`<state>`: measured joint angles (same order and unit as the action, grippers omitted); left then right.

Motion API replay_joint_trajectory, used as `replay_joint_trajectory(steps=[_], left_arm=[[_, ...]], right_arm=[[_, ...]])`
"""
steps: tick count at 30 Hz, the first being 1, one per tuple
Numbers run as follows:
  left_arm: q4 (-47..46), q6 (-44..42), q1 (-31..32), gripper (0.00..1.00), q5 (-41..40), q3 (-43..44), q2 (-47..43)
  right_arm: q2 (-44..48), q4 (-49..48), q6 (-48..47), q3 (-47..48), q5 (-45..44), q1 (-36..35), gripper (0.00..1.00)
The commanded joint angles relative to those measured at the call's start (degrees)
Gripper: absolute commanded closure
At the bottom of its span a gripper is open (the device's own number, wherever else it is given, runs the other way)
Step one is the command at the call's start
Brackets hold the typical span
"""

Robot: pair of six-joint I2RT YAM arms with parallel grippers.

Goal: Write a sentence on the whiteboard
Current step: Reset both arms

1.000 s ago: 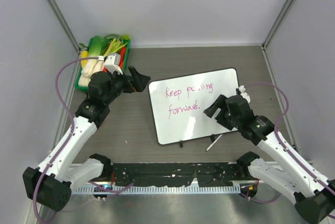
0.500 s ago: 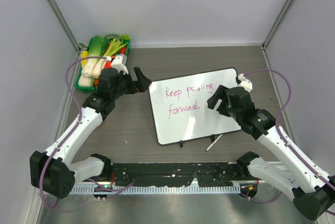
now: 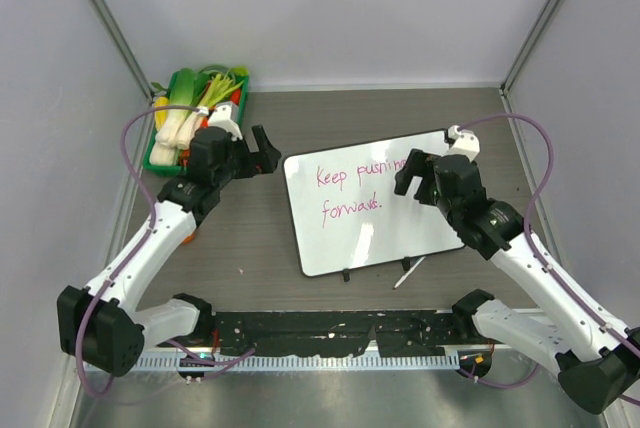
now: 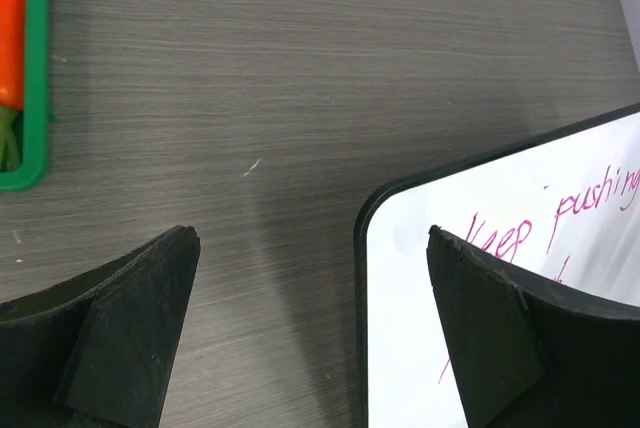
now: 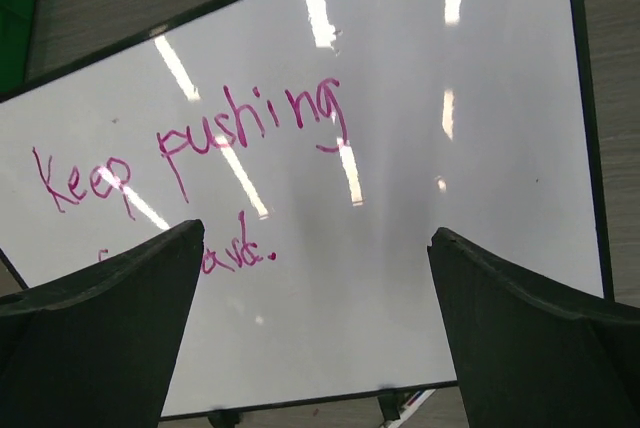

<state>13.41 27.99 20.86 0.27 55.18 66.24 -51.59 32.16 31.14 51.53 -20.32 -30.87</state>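
Sentence written; grippers empty.
The whiteboard (image 3: 370, 223) is laid flat on the counter (image 3: 240, 238) between the arms, within reach of both, bearing "Keep pushing forwards." The left gripper (image 3: 265, 151) is held wide above its far-left corner, the right gripper (image 3: 410, 176) wide over the text; the marker (image 3: 405, 273) is seen by the near edge, so writing is judged done.
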Motion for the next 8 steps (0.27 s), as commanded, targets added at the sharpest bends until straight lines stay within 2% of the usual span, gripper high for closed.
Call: replay_joint_trajectory(steps=[1,6,8], left_arm=[[-1.4,-2.2,-0.1,0.00,-4.0,0.4,-4.6],[-2.9,-5.0,-0.1,0.00,-5.6,-3.3,-9.9],[-3.8,-6.3,-0.2,0.00,-7.6,-4.8,-12.6]], right_arm=[[3.2,-11.1,-7.7,2.5,-6.8,0.3,0.01],[8.0,-27.3,-16.6,-4.1,-15.4,0.2,0.01],[9.4,-35.9,-19.3,-11.2,-23.3,0.2,0.01]])
